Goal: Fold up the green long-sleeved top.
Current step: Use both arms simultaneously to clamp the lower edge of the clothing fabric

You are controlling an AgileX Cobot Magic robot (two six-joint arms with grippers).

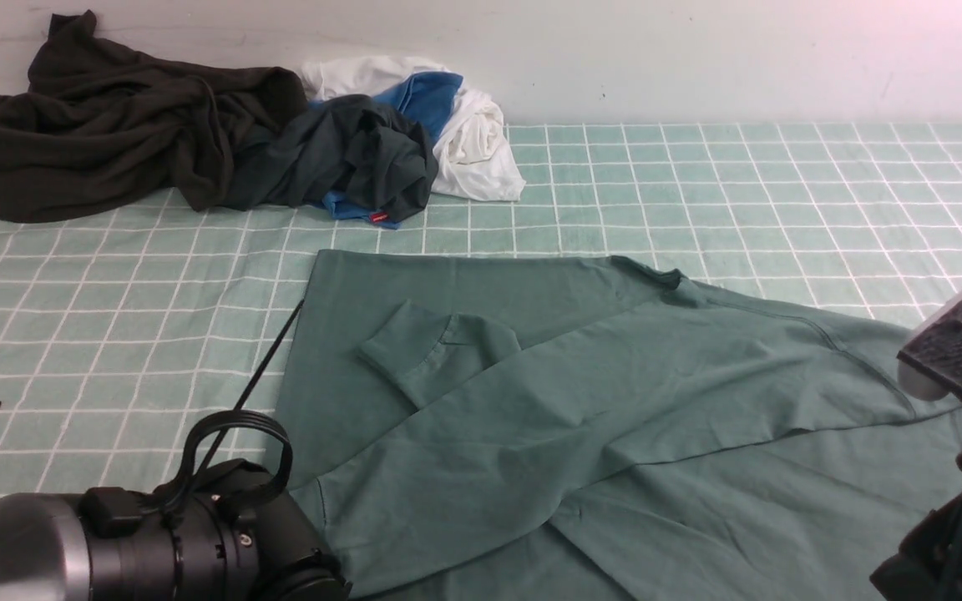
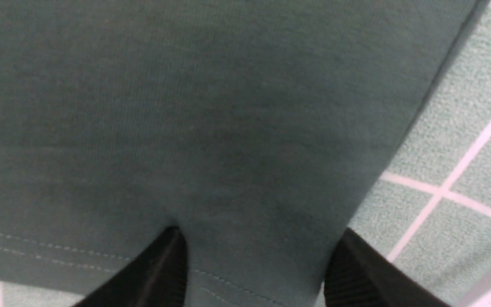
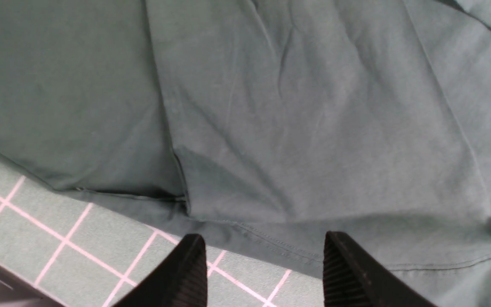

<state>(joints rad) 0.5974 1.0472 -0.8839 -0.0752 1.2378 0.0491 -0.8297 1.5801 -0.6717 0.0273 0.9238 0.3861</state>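
Note:
The green long-sleeved top (image 1: 615,376) lies spread on the checked cloth, with one cuffed sleeve (image 1: 439,351) folded across its body. In the front view only my left arm's wrist (image 1: 155,534) shows, at the top's near left corner, and its fingers are hidden. In the left wrist view my left gripper (image 2: 260,238) is open, its jaws wide apart on either side of the top's (image 2: 186,106) stitched hem. My right gripper (image 3: 264,243) is open above another stretch of the top's (image 3: 313,128) hem, with nothing gripped. My right arm (image 1: 961,342) hangs at the right edge.
At the back left lies a pile of clothes: a dark brown-black garment (image 1: 97,125), a blackish-green one (image 1: 347,159), a blue one (image 1: 427,96) and a white one (image 1: 473,142). The green checked tablecloth (image 1: 782,184) runs back to a white wall (image 1: 698,58).

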